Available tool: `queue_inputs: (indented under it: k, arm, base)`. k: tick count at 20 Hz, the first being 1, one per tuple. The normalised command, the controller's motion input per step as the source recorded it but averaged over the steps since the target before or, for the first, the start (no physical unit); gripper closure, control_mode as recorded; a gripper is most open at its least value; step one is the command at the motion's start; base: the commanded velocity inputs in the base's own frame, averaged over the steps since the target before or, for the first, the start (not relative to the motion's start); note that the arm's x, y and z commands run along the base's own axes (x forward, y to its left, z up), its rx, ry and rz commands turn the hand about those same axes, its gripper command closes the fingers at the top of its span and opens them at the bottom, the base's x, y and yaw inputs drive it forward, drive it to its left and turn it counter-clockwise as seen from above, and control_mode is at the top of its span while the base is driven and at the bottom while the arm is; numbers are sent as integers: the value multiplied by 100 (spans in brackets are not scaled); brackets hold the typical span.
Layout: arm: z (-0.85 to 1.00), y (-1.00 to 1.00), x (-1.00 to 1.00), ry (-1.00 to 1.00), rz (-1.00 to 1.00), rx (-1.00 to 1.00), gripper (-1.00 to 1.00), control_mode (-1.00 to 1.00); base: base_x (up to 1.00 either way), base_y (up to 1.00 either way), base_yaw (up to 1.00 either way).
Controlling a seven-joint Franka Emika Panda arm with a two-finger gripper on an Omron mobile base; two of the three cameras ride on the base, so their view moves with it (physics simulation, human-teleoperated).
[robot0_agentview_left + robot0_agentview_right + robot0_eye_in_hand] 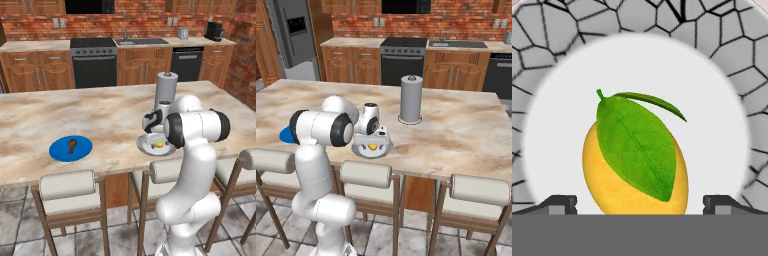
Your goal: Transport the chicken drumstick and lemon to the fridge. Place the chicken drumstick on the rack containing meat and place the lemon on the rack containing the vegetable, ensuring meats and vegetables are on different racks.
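While gripper hangs low over plate, jaws stand wide open, holding nothing. Left to right in left base view: blue plate carrying chicken drumstick; well apart, grey plate with lemon under hand; paper towel roll behind. Hand view: lemon, green leaf on top, between fingertips.

The lemon lies on a plate on the table, the drumstick well left, a paper-towel roll behind.
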Motion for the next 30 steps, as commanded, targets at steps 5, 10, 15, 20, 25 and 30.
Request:
queue_inputs:
  k: [5, 10, 15, 20, 25, 30]
  arm:
    - [0, 0, 19, 0, 0, 0, -100, -100]
    - [-2, 0, 5, 0, 0, 0, -100, -100]
    - [-11, 2, 0, 0, 0, 0, 100, -100]
    - [-9, 0, -4, 0, 0, 0, 100, -100]
    - [-9, 0, -15, 0, 0, 0, 100, -100]
    - [26, 0, -96, -3, 0, 4, 100, -100]
  base:
    - [0, 0, 0]
    - [0, 0, 0]
    - [0, 0, 0]
    - [0, 0, 0]
    - [0, 0, 0]
    - [0, 0, 0]
